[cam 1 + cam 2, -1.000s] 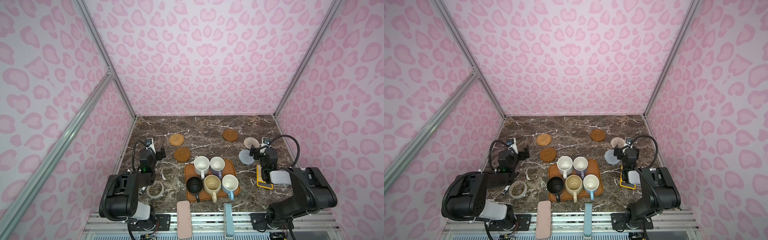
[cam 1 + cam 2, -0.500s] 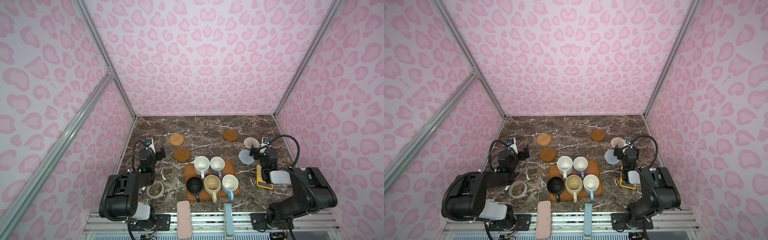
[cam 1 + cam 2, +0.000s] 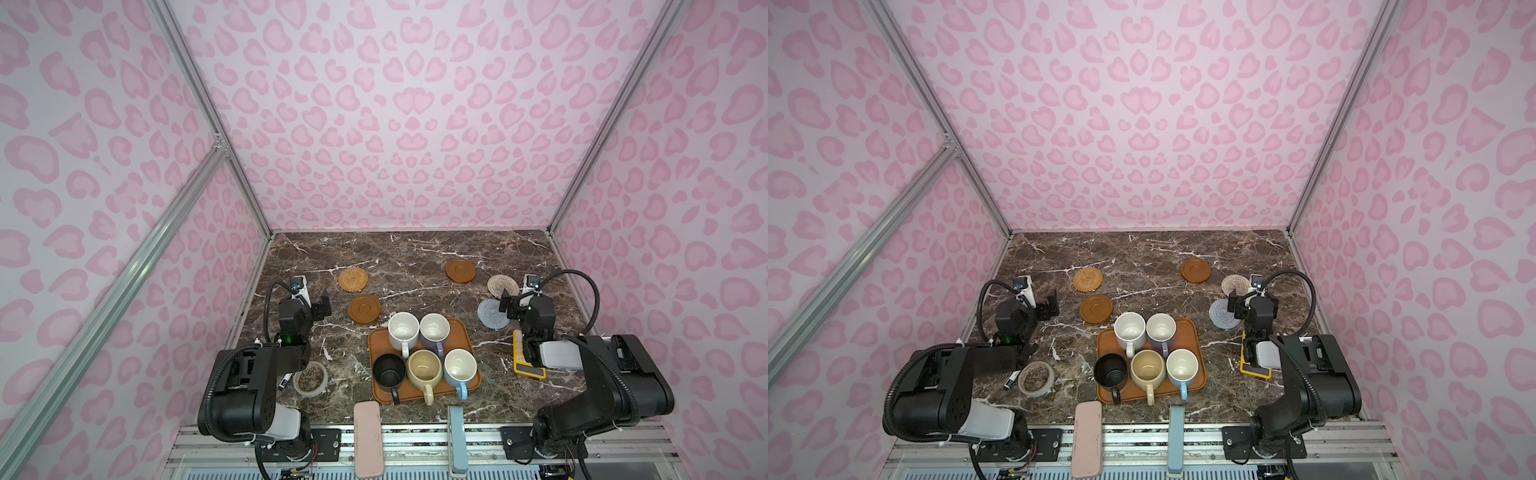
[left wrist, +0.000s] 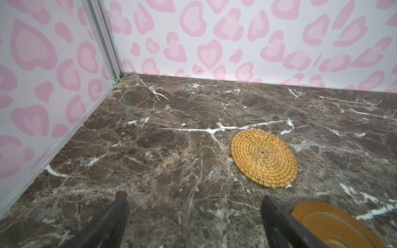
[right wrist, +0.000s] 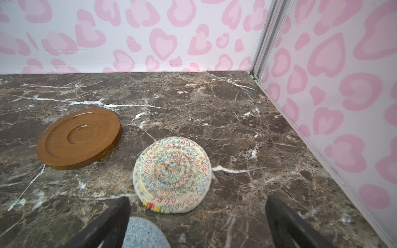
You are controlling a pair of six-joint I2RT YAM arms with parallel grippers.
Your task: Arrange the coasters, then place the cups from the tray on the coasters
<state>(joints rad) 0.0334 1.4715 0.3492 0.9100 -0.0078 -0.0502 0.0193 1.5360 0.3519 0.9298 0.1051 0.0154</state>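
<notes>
Both claws stand wide and empty: my left gripper [image 4: 194, 219] sits low over the marble tabletop [image 3: 415, 253] beside the near smooth brown wooden coaster [image 3: 364, 309], my right gripper [image 5: 197, 221] over the edge of the grey-blue woven coaster [image 3: 490, 313]. What worries me is a fingertip skidding on these thin discs and shoving one away, or later clipping a neighbour among the tightly packed cups on the orange-brown rectangular tray [image 3: 376, 340]. I count five coasters, adding the tan rattan coaster [image 3: 353, 279], far brown wooden coaster [image 3: 460, 270] and beige-pink woven coaster [image 3: 503, 286], and five cups: speckled white [image 3: 402, 328], lavender [image 3: 434, 328], black [image 3: 388, 370], cream-yellow [image 3: 424, 365], light blue [image 3: 460, 365].
</notes>
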